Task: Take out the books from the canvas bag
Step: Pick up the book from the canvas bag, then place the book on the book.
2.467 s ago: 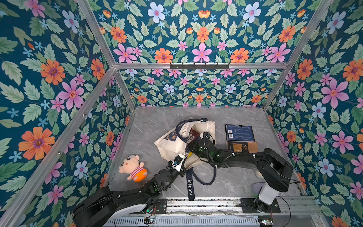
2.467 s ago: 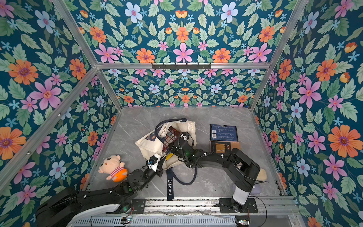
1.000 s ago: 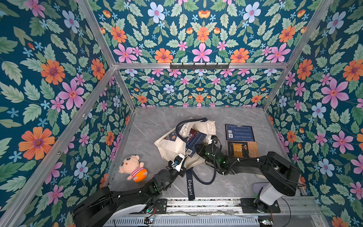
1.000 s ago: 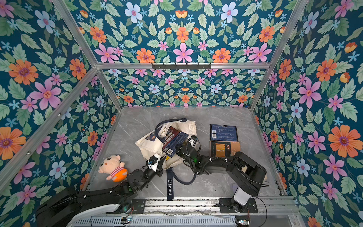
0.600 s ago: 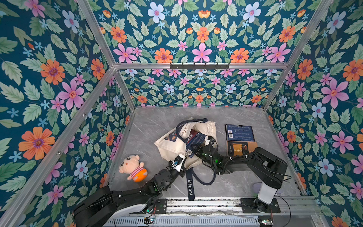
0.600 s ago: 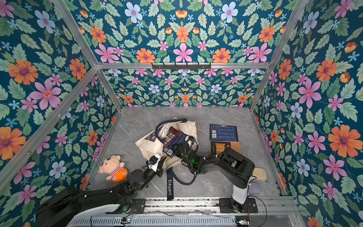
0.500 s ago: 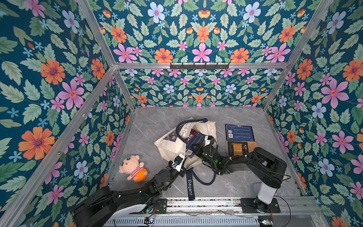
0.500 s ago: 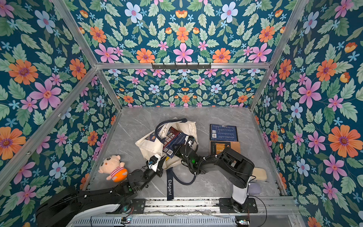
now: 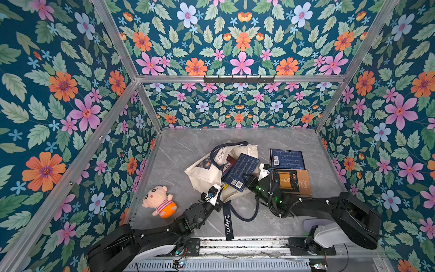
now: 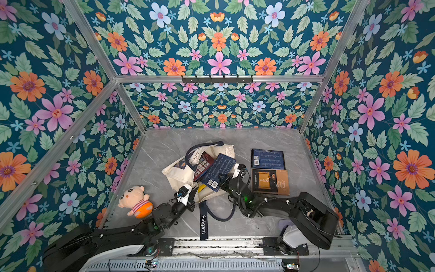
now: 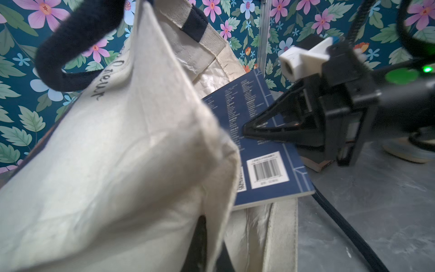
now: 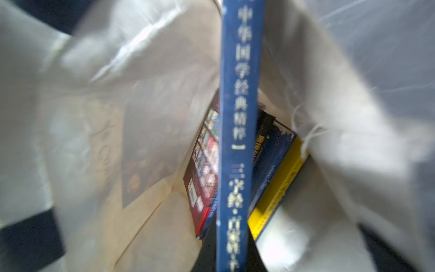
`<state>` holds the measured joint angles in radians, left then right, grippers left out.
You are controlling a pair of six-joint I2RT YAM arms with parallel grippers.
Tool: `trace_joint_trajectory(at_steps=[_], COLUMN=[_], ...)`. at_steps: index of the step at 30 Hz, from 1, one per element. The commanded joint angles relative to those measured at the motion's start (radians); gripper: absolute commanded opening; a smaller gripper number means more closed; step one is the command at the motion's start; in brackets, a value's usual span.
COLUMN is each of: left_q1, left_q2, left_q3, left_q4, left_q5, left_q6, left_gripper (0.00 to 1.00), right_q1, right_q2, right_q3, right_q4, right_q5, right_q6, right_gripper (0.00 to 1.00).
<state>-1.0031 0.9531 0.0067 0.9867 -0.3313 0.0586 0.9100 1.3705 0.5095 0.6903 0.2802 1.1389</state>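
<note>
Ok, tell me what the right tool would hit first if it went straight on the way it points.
The right tool, shut on the blue book, points into the canvas bag. It would probably first meet the books inside, though depth is unclear.

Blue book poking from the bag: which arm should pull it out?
Right. The right hand is shut on the blue book, while the left hand pinches the canvas bag, likely steadying it.

Élégant on strap (image 9: 227, 223), 中华国学经典精粹 on book spine (image 12: 237, 117)
</note>
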Motion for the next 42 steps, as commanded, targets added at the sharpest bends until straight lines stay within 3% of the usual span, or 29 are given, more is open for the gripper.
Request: trace_joint_trajectory(at_steps=[1, 6, 14, 17, 19, 25, 27, 32, 42], left_q1=[0.000, 0.000, 0.000, 0.000, 0.000, 0.000, 0.000, 0.000, 0.000], left_q2=[-0.002, 0.005, -0.009, -0.017, -0.018, -0.029, -0.027, -0.003, 0.007], left_q3=[0.006, 0.010, 0.009, 0.006, 0.003, -0.005, -0.005, -0.002, 0.001], left_q4=[0.026, 0.020, 0.011, 0.012, 0.019, 0.030, 0.032, 0.042, 0.045], left_q5=[-0.053, -0.070, -0.061, -0.035, -0.015, 0.010, 0.012, 0.018, 0.025], left_q6=[0.006, 0.006, 0.016, 0.017, 0.018, 0.018, 0.017, 0.017, 0.016], left_gripper=[0.00, 0.00, 0.00, 0.00, 0.00, 0.00, 0.00, 0.00, 0.00], right_q1=[0.001, 0.002, -0.010, -0.060, -0.131, -0.467, -0.532, -0.554, -0.554], right_q2=[-0.105, -0.360, -0.761, -0.836, -0.857, -0.781, -0.727, -0.636, -0.364], right_q3=[-0.034, -0.094, -0.163, -0.190, -0.221, -0.313, -0.319, -0.316, -0.297], right_q4=[-0.018, -0.188, -0.605, -0.698, -0.704, -0.595, -0.548, -0.483, -0.442], right_q5=[0.049, 0.174, 0.520, 0.545, 0.490, 0.127, 0.061, 0.106, 0.185], right_q6=[-0.055, -0.105, -0.041, 0.013, 0.048, 0.168, 0.177, 0.155, 0.316], right_gripper=[0.00, 0.00, 0.00, 0.00, 0.00, 0.00, 0.00, 0.00, 0.00])
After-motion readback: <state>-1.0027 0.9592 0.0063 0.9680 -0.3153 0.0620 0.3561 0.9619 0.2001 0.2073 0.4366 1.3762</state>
